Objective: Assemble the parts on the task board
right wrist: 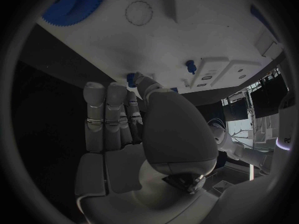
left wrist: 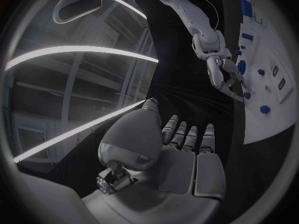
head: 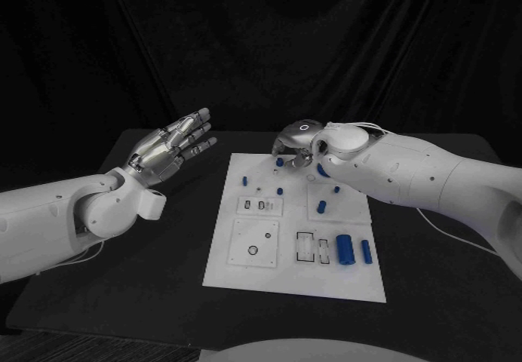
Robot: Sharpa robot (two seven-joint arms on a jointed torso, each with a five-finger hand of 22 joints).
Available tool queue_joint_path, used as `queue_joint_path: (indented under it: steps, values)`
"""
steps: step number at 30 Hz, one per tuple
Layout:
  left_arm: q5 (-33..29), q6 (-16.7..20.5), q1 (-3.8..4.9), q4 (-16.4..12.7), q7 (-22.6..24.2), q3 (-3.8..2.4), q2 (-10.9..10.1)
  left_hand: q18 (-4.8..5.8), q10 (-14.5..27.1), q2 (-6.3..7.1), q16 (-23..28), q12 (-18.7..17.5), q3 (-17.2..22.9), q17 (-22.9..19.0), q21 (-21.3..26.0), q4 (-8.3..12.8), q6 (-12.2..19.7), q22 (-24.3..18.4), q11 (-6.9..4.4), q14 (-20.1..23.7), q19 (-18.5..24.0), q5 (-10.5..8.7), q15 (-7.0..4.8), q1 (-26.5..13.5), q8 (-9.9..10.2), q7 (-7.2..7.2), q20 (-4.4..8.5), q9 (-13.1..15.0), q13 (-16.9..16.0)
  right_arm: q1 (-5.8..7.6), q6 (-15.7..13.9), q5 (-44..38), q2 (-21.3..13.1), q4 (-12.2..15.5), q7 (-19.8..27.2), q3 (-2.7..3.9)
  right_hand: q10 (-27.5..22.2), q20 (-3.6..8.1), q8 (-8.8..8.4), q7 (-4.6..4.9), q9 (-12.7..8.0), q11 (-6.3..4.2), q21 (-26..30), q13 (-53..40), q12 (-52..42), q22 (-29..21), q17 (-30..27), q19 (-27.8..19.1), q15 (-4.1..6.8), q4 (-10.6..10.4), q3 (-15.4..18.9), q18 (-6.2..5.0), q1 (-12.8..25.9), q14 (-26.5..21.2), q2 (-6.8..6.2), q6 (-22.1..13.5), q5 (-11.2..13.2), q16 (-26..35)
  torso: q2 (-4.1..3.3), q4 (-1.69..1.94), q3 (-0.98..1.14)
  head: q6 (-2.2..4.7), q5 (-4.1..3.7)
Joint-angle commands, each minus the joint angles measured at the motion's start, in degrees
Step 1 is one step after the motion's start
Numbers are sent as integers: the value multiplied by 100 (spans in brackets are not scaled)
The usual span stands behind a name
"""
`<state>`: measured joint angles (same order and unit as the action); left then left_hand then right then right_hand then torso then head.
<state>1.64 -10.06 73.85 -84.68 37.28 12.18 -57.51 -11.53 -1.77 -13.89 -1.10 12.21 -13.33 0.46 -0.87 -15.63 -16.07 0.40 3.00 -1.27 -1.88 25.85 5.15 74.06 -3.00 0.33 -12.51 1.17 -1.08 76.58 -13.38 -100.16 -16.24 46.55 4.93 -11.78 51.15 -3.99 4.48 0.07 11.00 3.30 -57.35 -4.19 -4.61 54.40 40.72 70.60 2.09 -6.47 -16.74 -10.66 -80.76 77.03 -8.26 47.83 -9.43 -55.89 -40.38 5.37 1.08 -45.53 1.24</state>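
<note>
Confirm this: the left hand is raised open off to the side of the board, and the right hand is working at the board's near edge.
Not quite. The right hand is at the board's far edge, not the near one; the head view shows it there, fingers down by a small blue part. The left hand is indeed raised open beside the board.

The board (head: 292, 260) looked like matt white plastic, smooth, with shallow recessed outlines. The parts (head: 345, 248) were smooth blue plastic with a slight sheen; one gear (right wrist: 77, 2) had a finely toothed edge. The table (head: 435, 256) was matt black. Both hands, left (head: 172, 145) and right (head: 297, 138), were brushed silvery metal, and the arms (head: 435, 177) glossy white plastic shells.
</note>
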Motion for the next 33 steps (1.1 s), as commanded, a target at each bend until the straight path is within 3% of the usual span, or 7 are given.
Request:
queue_joint_path:
  steps: [1,13,22,25,27,30,33]
  values:
    - [12,-75,18,13,60,-5,-14,115,-38,7,-63,98,39,29,-76,43,8,45,17,-29,-1,113,56,110,-101,46,-41,101,-74,0,-418,190,-130,135,-52,3,-177,-29,-78,-2,-71,59,72,-73,53,-15,-40,-37,-18,-45,203,220,119,-16,-24,-97,126,109,2,-5,3,24,9]
    - [12,-191,16,144,24,-4,38,115,-27,0,-65,79,48,30,-76,48,14,45,12,-31,0,133,63,120,-98,59,-44,100,-71,461,-687,693,-1273,1382,-243,1,533,-157,-52,156,-150,151,1119,-588,-770,-704,-778,-694,-158,-548,668,67,342,-689,39,-184,530,711,18,-30,2,63,-3]
    - [13,-362,14,248,-10,-4,196,115,-23,-38,-91,101,88,41,-77,68,-4,45,8,-57,-1,212,73,159,-105,92,-46,102,-75,481,-390,733,-1888,1900,-628,0,-411,-507,-10,311,-108,111,2027,-4273,-4826,-547,283,-1955,-437,-650,787,74,407,-2553,57,-8,469,0,72,-81,1,91,-19]
    - [13,-407,13,258,-32,-4,210,114,-26,-45,-100,111,99,45,-79,76,-11,45,18,-67,-3,231,79,171,-107,95,-46,103,-77,393,-439,736,-2055,1984,-726,0,1302,-415,52,386,10,25,1669,-6194,-6568,-126,2227,-1731,-360,-705,822,27,549,-1079,64,155,339,-1578,99,-94,-11,68,-6]
    - [13,-420,13,268,-44,-4,207,114,-27,-47,-105,111,102,47,-78,79,-12,45,22,-73,-3,238,83,176,-108,93,-46,103,-77,348,-457,737,-2128,2022,-776,0,2781,-236,107,451,109,-170,-45,-7577,-7754,1226,3806,-531,-151,-829,857,316,713,333,47,271,324,-2733,112,-106,-16,37,15]
    - [13,-430,12,287,-55,-4,207,114,-28,-51,-110,115,112,49,-78,90,-14,45,35,-79,-3,263,90,189,-109,83,-47,103,-77,296,-463,738,-2219,2076,-836,-1,3885,-47,151,444,204,-332,-1668,-8581,-8539,2468,4928,611,12,-944,817,632,747,1297,-11,331,280,-3411,122,-127,-21,13,25]
    - [13,-439,12,306,-62,-3,206,115,-29,-52,-117,120,122,52,-78,104,-10,45,44,-86,-4,297,98,204,-108,70,-48,102,-78,251,-436,739,-2283,2109,-890,-1,3885,26,162,388,242,-374,-2235,-8581,-8539,2883,4928,1048,79,-990,792,762,790,1297,-38,339,198,-3411,127,-146,-20,10,37]
